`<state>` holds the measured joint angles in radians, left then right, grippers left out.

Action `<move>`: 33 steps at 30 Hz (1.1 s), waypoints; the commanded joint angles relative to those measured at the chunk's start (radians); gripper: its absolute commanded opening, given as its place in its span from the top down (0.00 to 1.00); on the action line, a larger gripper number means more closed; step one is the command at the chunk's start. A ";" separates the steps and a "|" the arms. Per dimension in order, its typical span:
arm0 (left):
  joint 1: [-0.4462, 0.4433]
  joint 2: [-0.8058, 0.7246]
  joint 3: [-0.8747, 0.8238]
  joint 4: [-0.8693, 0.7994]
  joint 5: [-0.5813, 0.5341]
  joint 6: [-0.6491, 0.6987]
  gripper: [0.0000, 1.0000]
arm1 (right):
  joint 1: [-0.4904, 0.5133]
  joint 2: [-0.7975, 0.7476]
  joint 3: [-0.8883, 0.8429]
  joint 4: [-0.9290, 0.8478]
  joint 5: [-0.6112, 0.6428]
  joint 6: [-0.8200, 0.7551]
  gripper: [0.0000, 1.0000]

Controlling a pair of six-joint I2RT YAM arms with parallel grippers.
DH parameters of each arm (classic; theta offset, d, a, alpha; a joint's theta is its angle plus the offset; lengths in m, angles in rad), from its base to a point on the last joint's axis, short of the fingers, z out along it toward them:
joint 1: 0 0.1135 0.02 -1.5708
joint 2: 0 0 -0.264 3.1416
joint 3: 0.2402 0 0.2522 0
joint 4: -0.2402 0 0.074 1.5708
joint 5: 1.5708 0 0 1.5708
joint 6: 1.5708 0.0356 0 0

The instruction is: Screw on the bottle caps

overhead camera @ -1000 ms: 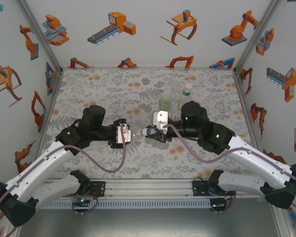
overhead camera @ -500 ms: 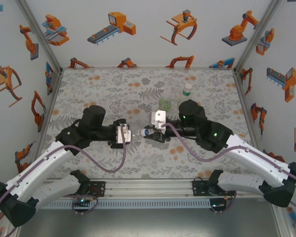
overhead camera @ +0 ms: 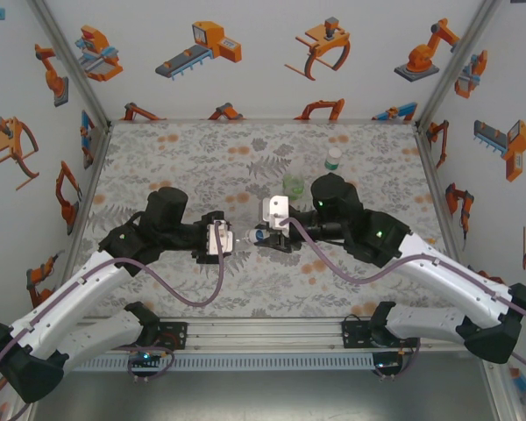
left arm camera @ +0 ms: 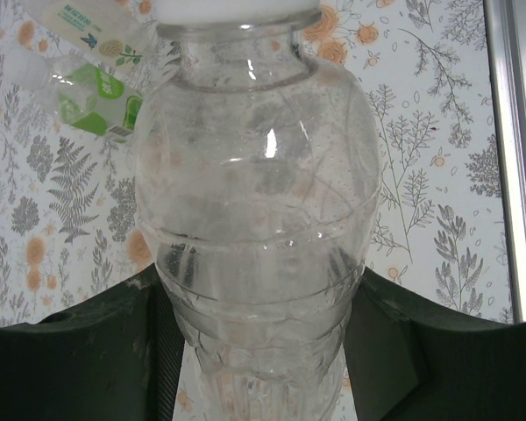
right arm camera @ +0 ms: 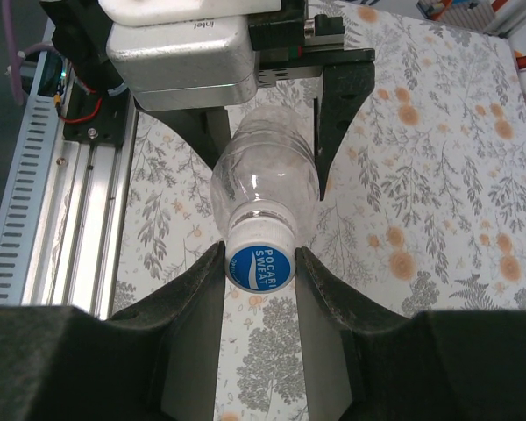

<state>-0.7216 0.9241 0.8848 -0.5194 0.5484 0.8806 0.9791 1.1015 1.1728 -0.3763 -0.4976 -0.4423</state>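
Mid-table, the clear bottle [right arm camera: 265,171] is held level between both arms. The right gripper [right arm camera: 259,260] is clamped on its blue cap [right arm camera: 261,266], and the left gripper [left arm camera: 259,303] grips its body. The top view adds a green-tinted bottle [overhead camera: 294,182] and a green-label bottle [overhead camera: 334,160] standing farther right.

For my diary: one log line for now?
left gripper: shut on bottle | right gripper: shut on blue cap | cap on neck

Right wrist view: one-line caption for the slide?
Right gripper pinches the blue round plastic cap on a clear plastic bottle held by the left gripper.
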 commanded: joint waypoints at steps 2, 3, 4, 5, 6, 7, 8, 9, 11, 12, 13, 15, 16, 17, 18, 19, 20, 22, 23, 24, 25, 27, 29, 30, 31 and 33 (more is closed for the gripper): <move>-0.007 -0.006 0.014 -0.006 0.033 0.020 1.00 | 0.006 0.013 0.050 -0.062 -0.003 -0.046 0.94; -0.007 -0.005 0.014 -0.007 0.033 0.018 1.00 | 0.009 0.019 0.058 -0.078 -0.004 -0.055 0.94; -0.007 -0.001 0.017 -0.010 0.033 0.017 1.00 | 0.009 0.024 0.069 -0.097 -0.003 -0.063 0.94; -0.007 -0.002 0.018 -0.010 0.033 0.015 1.00 | 0.009 0.029 0.077 -0.112 -0.002 -0.071 0.94; -0.007 -0.001 0.020 -0.010 0.033 0.011 1.00 | 0.009 0.035 0.085 -0.128 0.000 -0.080 0.94; -0.007 0.002 0.023 -0.010 0.034 0.006 1.00 | 0.008 0.041 0.094 -0.145 0.001 -0.089 0.95; -0.007 0.002 0.022 -0.010 0.034 0.002 1.00 | 0.008 0.044 0.099 -0.156 0.002 -0.093 0.95; -0.007 0.005 0.025 -0.011 0.034 0.001 1.00 | 0.010 0.047 0.104 -0.165 0.002 -0.097 0.95; -0.008 0.007 0.029 -0.018 0.033 0.000 1.00 | 0.010 0.053 0.110 -0.171 -0.002 -0.102 0.95; -0.007 0.008 0.032 -0.018 0.033 -0.003 1.00 | 0.011 0.055 0.111 -0.171 -0.004 -0.105 0.95; -0.007 0.009 0.032 -0.019 0.034 -0.008 1.00 | 0.012 0.056 0.111 -0.170 -0.006 -0.104 0.95; -0.008 0.009 0.034 -0.019 0.038 -0.012 1.00 | 0.013 0.059 0.112 -0.168 -0.006 -0.105 0.96; -0.007 0.009 0.034 -0.019 0.041 -0.011 1.00 | 0.012 0.060 0.110 -0.167 -0.004 -0.106 0.95; -0.008 0.009 0.034 -0.019 0.042 -0.012 1.00 | 0.013 0.060 0.108 -0.166 -0.003 -0.106 0.96; -0.007 0.009 0.037 -0.019 0.043 -0.012 1.00 | 0.013 0.060 0.108 -0.165 -0.002 -0.106 0.96; -0.008 0.007 0.036 -0.019 0.046 -0.011 1.00 | 0.013 0.060 0.106 -0.165 -0.004 -0.105 0.96; -0.008 0.008 0.036 -0.018 0.046 -0.011 1.00 | 0.013 0.060 0.104 -0.165 -0.005 -0.106 0.96; -0.007 0.009 0.037 -0.019 0.050 -0.011 1.00 | 0.013 0.060 0.099 -0.159 -0.004 -0.104 0.96; -0.007 0.008 0.037 -0.019 0.052 -0.011 1.00 | 0.013 0.060 0.096 -0.154 -0.004 -0.103 0.96; -0.008 0.006 0.037 -0.019 0.054 -0.010 1.00 | 0.012 0.059 0.091 -0.145 -0.005 -0.098 0.97; -0.007 0.004 0.038 -0.018 0.055 -0.009 1.00 | 0.012 0.057 0.085 -0.129 -0.005 -0.090 0.97; -0.007 0.001 0.036 -0.018 0.056 -0.007 1.00 | 0.013 0.048 0.064 -0.093 -0.006 -0.074 0.98; -0.007 0.001 0.036 -0.019 0.054 -0.005 1.00 | 0.013 0.035 0.039 -0.056 -0.001 -0.060 0.99; -0.007 0.001 0.034 -0.018 0.056 -0.004 1.00 | 0.013 0.027 0.026 -0.039 0.004 -0.055 0.99; -0.007 0.000 0.033 -0.019 0.057 -0.003 1.00 | 0.013 0.022 0.017 -0.024 0.009 -0.048 1.00; -0.008 0.002 0.035 -0.018 0.058 -0.004 1.00 | 0.012 0.015 0.004 -0.007 0.011 -0.039 1.00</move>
<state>-0.7258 0.9356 0.8852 -0.5468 0.5533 0.8764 0.9852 1.1313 1.2007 -0.4477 -0.4969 -0.5064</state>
